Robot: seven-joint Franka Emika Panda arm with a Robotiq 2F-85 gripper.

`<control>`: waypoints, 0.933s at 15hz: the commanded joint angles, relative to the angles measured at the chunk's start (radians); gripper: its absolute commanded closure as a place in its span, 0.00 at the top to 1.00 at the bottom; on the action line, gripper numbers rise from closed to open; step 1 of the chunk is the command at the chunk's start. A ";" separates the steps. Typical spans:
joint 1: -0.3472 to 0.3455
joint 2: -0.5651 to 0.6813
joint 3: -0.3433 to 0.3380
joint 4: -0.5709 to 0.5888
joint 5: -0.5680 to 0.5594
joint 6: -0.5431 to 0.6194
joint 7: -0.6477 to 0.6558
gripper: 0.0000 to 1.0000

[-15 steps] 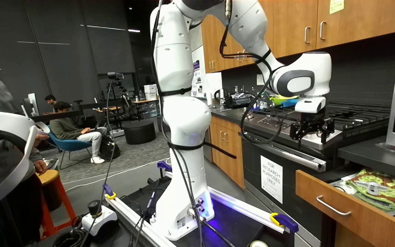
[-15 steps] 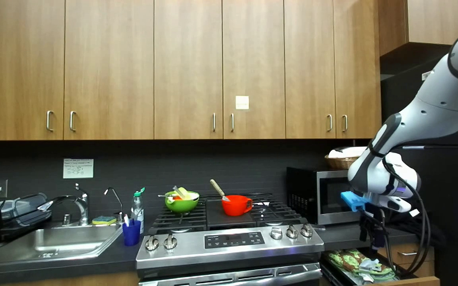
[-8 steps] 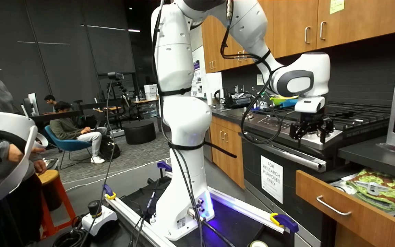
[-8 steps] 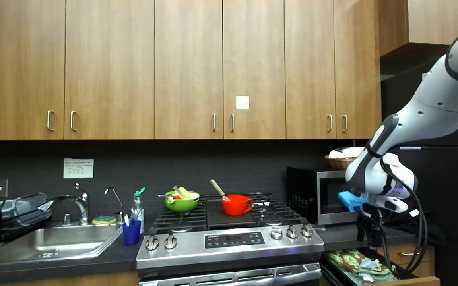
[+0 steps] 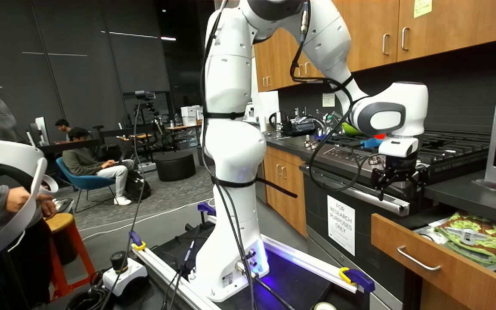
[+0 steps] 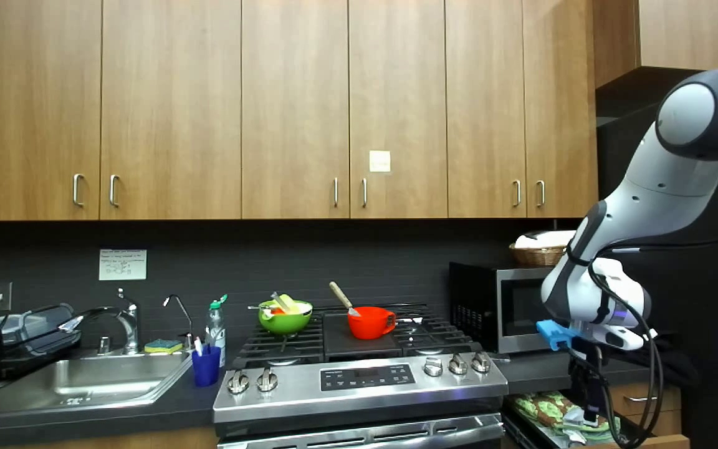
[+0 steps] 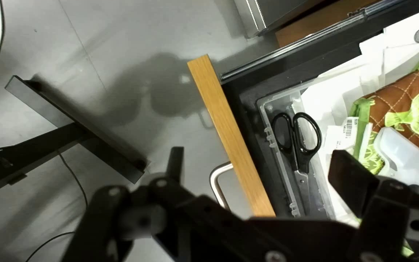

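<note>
Pincer [image 7: 258, 158], spread wide and holding nothing, hangs over pulled-out drawer [image 5: 463, 275], lower right of both exterior views

Lower half of wrist view: one finger [image 7: 175, 160] over floor [image 7: 122, 29], other finger over drawer's inside

Drawer front [image 7: 231, 138] slants through centre, between fingertips; handle [image 7: 214, 181] just left of it

Scissors [image 7: 299, 165] right of centre, patterned cloth [image 7: 409, 94] at right edge

Handling, as judged: turn pincer square to drawer front, keep it midway between fingers, approach slowly, avoid snagging handle or scissors
</note>
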 commanded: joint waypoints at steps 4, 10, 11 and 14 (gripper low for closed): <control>-0.002 0.102 -0.040 0.103 0.044 -0.014 -0.009 1.00; -0.012 0.180 -0.050 0.185 0.075 -0.019 -0.014 1.00; -0.010 0.194 -0.051 0.198 0.071 -0.018 -0.011 1.00; -0.010 0.235 -0.049 0.237 0.065 -0.020 -0.018 1.00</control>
